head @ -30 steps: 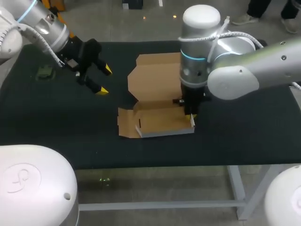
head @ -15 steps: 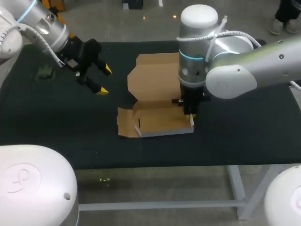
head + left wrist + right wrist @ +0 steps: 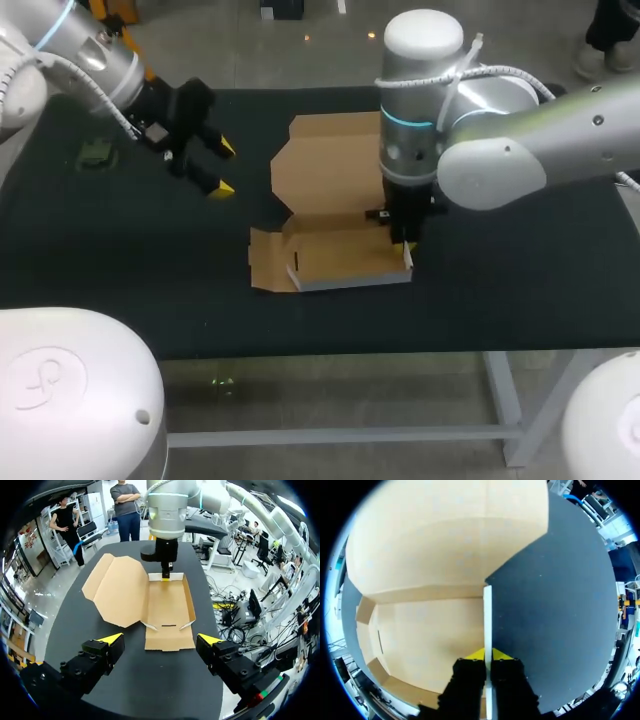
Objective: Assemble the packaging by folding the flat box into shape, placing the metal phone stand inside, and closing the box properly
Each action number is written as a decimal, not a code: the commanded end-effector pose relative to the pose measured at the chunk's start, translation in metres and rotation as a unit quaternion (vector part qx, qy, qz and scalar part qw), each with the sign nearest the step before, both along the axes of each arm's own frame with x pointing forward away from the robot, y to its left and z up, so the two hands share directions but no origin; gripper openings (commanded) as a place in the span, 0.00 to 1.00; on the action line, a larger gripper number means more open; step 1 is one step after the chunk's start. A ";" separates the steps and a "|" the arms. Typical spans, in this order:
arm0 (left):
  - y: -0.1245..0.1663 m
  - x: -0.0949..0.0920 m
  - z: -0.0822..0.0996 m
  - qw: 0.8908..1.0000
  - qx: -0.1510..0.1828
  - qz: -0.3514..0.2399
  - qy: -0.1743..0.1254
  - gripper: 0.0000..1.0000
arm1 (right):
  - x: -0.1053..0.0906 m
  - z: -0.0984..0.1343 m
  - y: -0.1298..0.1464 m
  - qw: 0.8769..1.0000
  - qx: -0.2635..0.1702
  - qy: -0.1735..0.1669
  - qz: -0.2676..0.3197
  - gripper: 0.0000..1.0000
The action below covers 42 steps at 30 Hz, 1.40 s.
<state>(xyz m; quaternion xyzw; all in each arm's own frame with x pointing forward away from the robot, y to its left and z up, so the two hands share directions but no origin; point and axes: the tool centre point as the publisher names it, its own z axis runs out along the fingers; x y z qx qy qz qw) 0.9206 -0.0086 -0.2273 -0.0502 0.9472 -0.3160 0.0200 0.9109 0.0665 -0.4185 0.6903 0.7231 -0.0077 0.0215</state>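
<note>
At the middle of the black table (image 3: 120, 260) lies the box (image 3: 330, 180), plain brown cardboard and half folded. Its wide lid lies flat toward 12 o'clock and its shallow tray toward 6 o'clock, where the raised front wall shows a pale outer face. A side flap (image 3: 265, 262) at the tray's 9 o'clock lies flat. At the tray's 3 o'clock the right gripper (image 3: 407, 250) points straight down, its yellow tips pinched tight on the upright side wall (image 3: 487, 615), one tip on each face. Toward 10 o'clock of the box, well apart from it, the left gripper (image 3: 225, 168) hangs above the table, fingers spread wide, holding nothing
</note>
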 end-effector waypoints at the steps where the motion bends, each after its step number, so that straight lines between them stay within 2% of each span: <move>1: 0.004 -0.005 -0.007 0.940 -0.030 0.334 0.065 1.00 | 0.001 0.000 0.001 1.000 -0.002 0.002 -0.001 0.00; 2: 0.008 -0.009 -0.008 0.930 -0.053 0.351 0.093 1.00 | 0.001 0.000 0.001 1.000 -0.002 0.002 -0.001 0.00; 3: 0.011 -0.013 -0.010 0.917 -0.068 0.379 0.107 1.00 | 0.001 0.000 0.001 1.000 -0.002 0.002 -0.001 0.00; 4: 0.012 -0.018 -0.013 0.903 -0.068 0.413 0.099 1.00 | 0.001 0.000 0.001 1.000 -0.002 0.002 -0.001 0.00; 6: 0.015 -0.025 -0.019 0.877 -0.091 0.454 0.128 1.00 | 0.001 0.000 0.001 1.000 -0.002 0.002 -0.001 0.00; 8: 0.016 -0.032 -0.026 0.846 -0.101 0.509 0.125 1.00 | 0.001 0.000 0.001 1.000 -0.002 0.002 -0.001 0.00; 10: 0.019 -0.036 -0.032 0.818 -0.123 0.542 0.144 1.00 | 0.001 0.000 0.001 1.000 -0.002 0.002 -0.001 0.00; 12: 0.018 -0.041 -0.038 0.790 -0.129 0.584 0.135 1.00 | 0.001 0.000 0.001 1.000 -0.002 0.002 -0.001 0.00; 13: 0.017 -0.044 -0.041 0.783 -0.130 0.592 0.139 1.00 | 0.001 0.000 0.001 1.000 -0.002 0.002 -0.001 0.00; 14: 0.013 -0.046 -0.046 0.760 -0.107 0.634 0.100 1.00 | 0.001 0.000 0.001 1.000 -0.002 0.002 -0.001 0.00; 15: 0.008 -0.045 -0.051 0.743 -0.066 0.665 0.031 1.00 | 0.001 0.000 0.001 1.000 -0.002 0.002 -0.001 0.00; 16: 0.002 -0.044 -0.058 0.742 -0.026 0.670 -0.013 1.00 | 0.001 0.000 0.001 1.000 -0.002 0.002 -0.001 0.00; 19: 0.002 -0.044 -0.058 0.716 -0.025 0.697 -0.022 1.00 | 0.001 0.000 0.001 1.000 -0.002 0.002 -0.001 0.00; 29: 0.002 -0.044 -0.058 0.714 -0.025 0.699 -0.023 1.00 | 0.001 0.000 0.001 1.000 -0.002 0.002 -0.001 0.00; 30: 0.007 -0.040 -0.056 0.696 -0.035 0.717 -0.002 1.00 | 0.001 0.000 0.001 1.000 -0.002 0.002 -0.001 0.00; 31: 0.010 -0.037 -0.057 0.676 -0.043 0.735 0.003 1.00 | 0.001 0.000 0.001 1.000 -0.002 0.002 -0.001 0.00; 33: 0.017 -0.036 -0.062 0.660 -0.048 0.749 0.029 1.00 | 0.001 0.000 0.001 1.000 -0.002 0.002 -0.001 0.00; 35: 0.020 -0.034 -0.069 0.645 -0.039 0.762 0.042 1.00 | 0.001 0.000 0.001 1.000 -0.002 0.002 -0.001 0.00; 36: 0.022 -0.032 -0.072 0.640 -0.041 0.764 0.071 1.00 | 0.001 0.000 0.001 1.000 -0.002 0.002 -0.001 0.00; 39: 0.025 -0.027 -0.077 0.638 -0.031 0.761 0.115 1.00 | 0.001 0.000 0.001 1.000 -0.002 0.002 -0.001 0.00; 41: 0.025 -0.026 -0.080 0.649 -0.021 0.748 0.137 1.00 | 0.001 0.000 0.001 1.000 -0.002 0.002 -0.001 0.00; 42: 0.025 -0.026 -0.081 0.657 -0.016 0.737 0.158 1.00 | 0.001 0.000 0.001 1.000 -0.002 0.002 -0.001 0.00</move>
